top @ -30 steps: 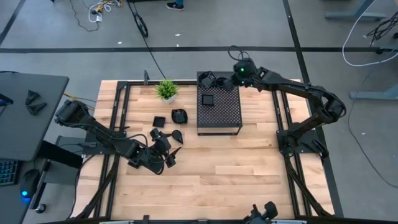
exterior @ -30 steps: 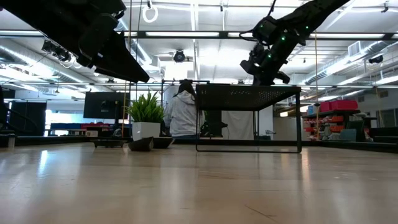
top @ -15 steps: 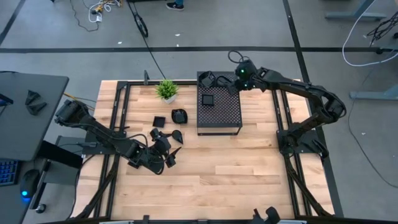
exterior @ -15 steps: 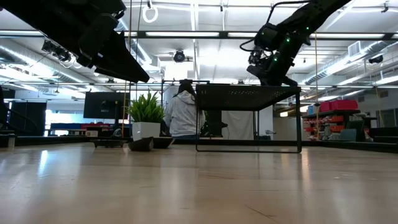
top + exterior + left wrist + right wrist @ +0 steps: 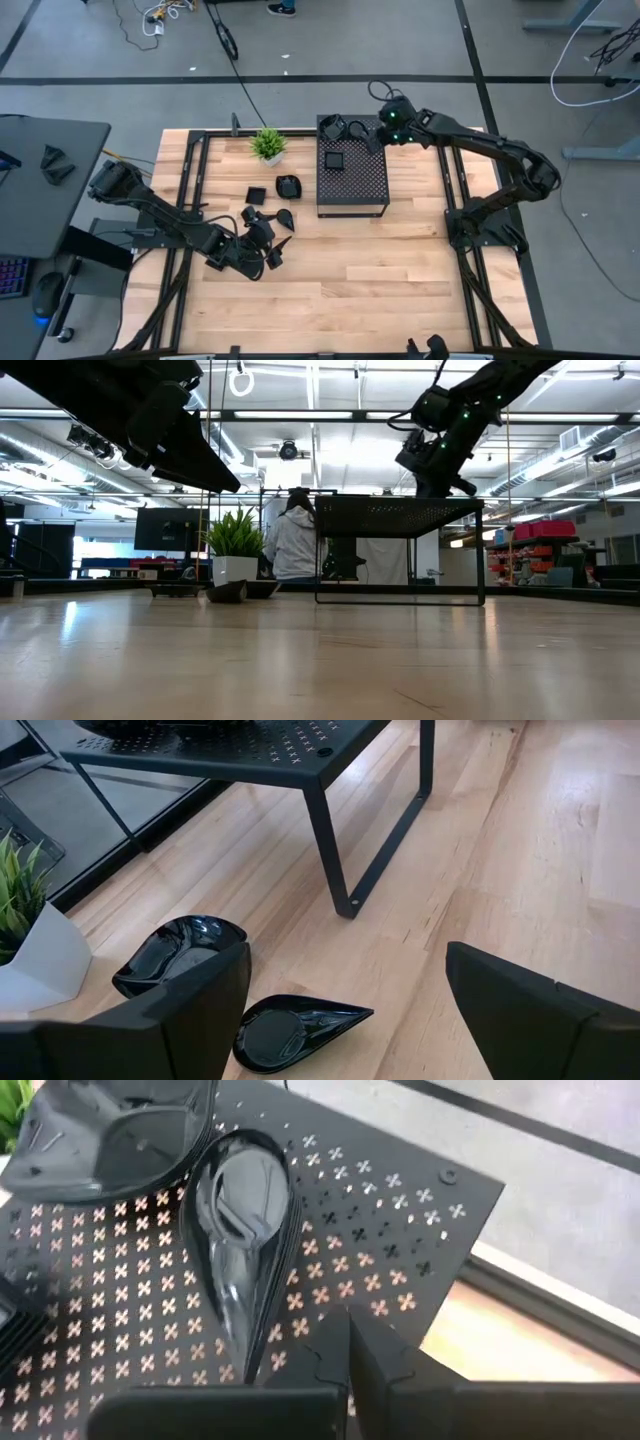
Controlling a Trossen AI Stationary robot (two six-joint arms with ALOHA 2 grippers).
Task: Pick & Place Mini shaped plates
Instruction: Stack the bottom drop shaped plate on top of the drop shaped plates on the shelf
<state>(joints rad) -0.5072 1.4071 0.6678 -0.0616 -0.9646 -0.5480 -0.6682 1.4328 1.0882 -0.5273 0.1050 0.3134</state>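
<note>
A glossy black teardrop-shaped mini plate (image 5: 240, 1230) is lying on the black perforated metal box (image 5: 352, 178), at its 12 o'clock end; the right gripper (image 5: 345, 1355) is hovering just beside it, fingers pressed together, holding nothing; further glossy black plates (image 5: 268, 215) are sitting on the wooden table (image 5: 380, 270) at 9 o'clock of the box; the left gripper (image 5: 345, 1005) is hanging over them, fingers spread.

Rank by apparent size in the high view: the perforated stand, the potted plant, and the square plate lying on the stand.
1. Perforated stand, by far the largest.
2. Potted plant, much smaller.
3. Square plate, smallest, well below the plant; it lies higher, nearer the camera, so the gap may be understated.
</note>
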